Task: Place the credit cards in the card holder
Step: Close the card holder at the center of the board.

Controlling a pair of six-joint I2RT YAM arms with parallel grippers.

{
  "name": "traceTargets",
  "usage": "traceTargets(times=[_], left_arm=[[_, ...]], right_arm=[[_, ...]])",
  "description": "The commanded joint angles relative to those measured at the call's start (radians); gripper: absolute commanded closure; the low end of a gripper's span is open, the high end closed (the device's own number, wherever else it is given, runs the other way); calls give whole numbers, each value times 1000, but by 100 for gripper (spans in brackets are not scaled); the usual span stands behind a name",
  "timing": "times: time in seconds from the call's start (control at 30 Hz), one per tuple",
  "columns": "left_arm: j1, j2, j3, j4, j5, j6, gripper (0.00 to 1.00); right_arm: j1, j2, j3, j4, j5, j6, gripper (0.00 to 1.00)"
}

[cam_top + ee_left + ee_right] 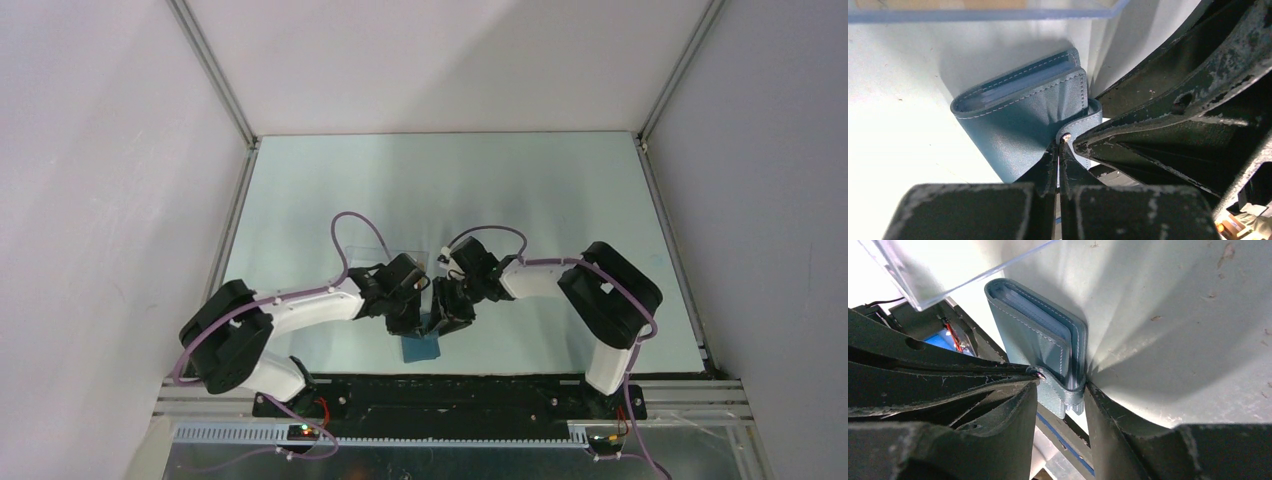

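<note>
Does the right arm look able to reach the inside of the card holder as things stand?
Probably not yet. The card holder is folded shut, so the right tool flanks only its outside; the left tool is shut on the strap.

Left tool (pixel 1060 145) pinched shut, tipped downward, nose to nose with the right tool (pixel 1062 390) (its fingers stand parted).

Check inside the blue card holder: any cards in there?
It's folded shut. Along the open edge of the card holder only pale blue inner layers show, no card visible. Deeper inside is hidden by its covers. The left hand pinches its snap tab.
</note>
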Motion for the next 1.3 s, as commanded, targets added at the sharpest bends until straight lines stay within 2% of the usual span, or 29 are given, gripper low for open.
traceTargets(times=[0.0, 0.37, 0.73, 1.07, 1.27], left_arm=[[-18, 2, 18, -47, -47, 14, 100], [-22, -24, 35, -105, -97, 4, 100], [-46, 16, 81, -170, -139, 13, 100], [-52, 33, 68, -178, -143, -6, 100], [-52, -9, 80, -173, -145, -4, 100]], right_arm=[[31, 56, 12, -94, 159, -64, 56], [62, 102, 34, -130, 226, -82, 56], [69, 132, 48, -138, 276, -77, 55], [103, 220, 65, -179, 337, -74, 72], [111, 252, 65, -183, 345, -78, 76]])
